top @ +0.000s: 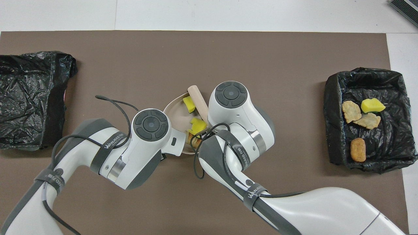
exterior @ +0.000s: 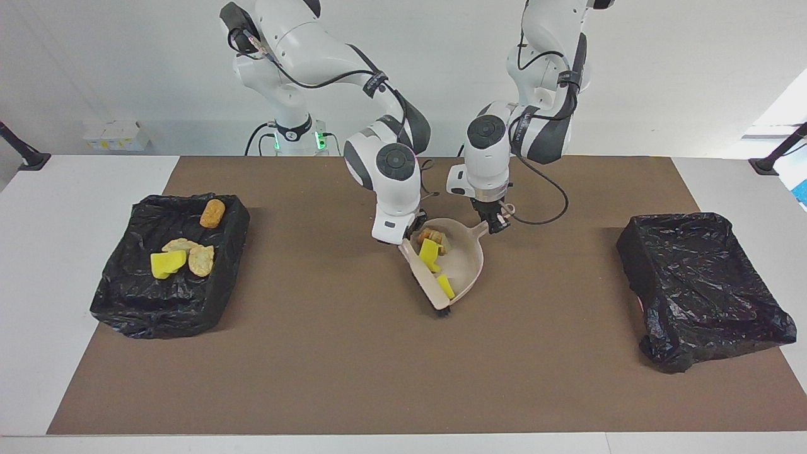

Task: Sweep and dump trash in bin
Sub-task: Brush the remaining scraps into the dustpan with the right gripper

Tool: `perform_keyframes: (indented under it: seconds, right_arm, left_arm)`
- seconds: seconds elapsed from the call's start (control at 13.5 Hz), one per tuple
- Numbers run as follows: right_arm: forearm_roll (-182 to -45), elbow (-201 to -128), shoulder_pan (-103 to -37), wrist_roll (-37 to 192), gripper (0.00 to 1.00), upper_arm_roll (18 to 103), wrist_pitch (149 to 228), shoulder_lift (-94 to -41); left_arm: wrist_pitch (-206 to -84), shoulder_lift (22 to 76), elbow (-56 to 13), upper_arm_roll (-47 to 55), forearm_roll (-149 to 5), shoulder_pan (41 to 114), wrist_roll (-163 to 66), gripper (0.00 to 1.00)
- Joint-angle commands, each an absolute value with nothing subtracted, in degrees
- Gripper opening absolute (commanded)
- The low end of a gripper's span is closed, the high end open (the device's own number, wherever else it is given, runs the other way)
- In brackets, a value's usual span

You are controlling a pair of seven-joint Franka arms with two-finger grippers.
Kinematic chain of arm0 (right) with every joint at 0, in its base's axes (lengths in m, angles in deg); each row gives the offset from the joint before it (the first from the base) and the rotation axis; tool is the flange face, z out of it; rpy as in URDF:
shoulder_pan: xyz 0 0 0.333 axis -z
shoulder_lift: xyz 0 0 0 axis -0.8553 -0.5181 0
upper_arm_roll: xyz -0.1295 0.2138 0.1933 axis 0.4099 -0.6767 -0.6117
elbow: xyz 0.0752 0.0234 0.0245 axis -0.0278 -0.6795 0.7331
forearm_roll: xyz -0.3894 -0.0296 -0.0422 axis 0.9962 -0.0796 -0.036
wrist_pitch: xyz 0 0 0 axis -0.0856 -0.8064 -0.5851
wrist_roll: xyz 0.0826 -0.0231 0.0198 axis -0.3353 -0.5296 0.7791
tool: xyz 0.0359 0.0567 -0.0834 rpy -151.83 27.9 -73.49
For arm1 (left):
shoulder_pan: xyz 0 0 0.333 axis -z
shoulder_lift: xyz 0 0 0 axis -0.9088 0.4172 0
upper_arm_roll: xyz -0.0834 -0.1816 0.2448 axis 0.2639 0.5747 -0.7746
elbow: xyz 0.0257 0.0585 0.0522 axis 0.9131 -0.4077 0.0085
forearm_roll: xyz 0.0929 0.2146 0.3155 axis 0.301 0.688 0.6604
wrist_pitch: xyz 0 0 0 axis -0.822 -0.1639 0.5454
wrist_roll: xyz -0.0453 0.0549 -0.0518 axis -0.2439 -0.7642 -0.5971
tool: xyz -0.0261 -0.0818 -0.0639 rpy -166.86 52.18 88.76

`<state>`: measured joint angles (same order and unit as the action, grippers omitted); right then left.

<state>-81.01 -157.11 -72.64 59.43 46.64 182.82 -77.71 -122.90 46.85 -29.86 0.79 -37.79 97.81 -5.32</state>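
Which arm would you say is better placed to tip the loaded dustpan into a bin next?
The left arm, most likely: its left claw is shut on the dustpan handle, with the scraps inside. The right claw is shut on the brush.

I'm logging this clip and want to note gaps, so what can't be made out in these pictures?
- Overhead view: the right arm covers the right gripper and most of the brush.
- Overhead view: the left arm covers the left gripper and the dustpan handle.
- Both views: the brown scrap is partly behind the yellow scraps and the arm.
- Bin at the left arm's end: crumpled black liner, contents unreadable.
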Motion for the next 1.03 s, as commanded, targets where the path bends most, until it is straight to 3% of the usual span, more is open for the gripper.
perform_keyframes:
  seconds: [0.0,0.22,0.74,0.96]
  right_arm:
    - [-82.9,-160.3,-71.7,57.7,0.0,45.7,178.1,-72.7]
    - [-83.1,-163.9,-71.7,54.3,0.0,43.6,176.9,-68.5]
    - [-83.6,-164.8,-72.1,49.7,0.0,39.7,170.0,-65.7]
    - [-90.0,-164.6,-70.8,50.5,0.0,39.9,167.7,-63.1]
  left_arm:
    - [-123.5,45.0,-31.8,0.9,-37.4,97.3,-6.4,0.0]
    - [-123.7,45.1,-31.7,0.9,-37.5,97.3,-6.1,0.0]
    - [-124.1,45.1,-31.8,0.9,-37.7,97.3,-3.1,0.0]
    - [-124.2,45.1,-31.8,0.9,-37.7,97.4,-2.9,0.0]
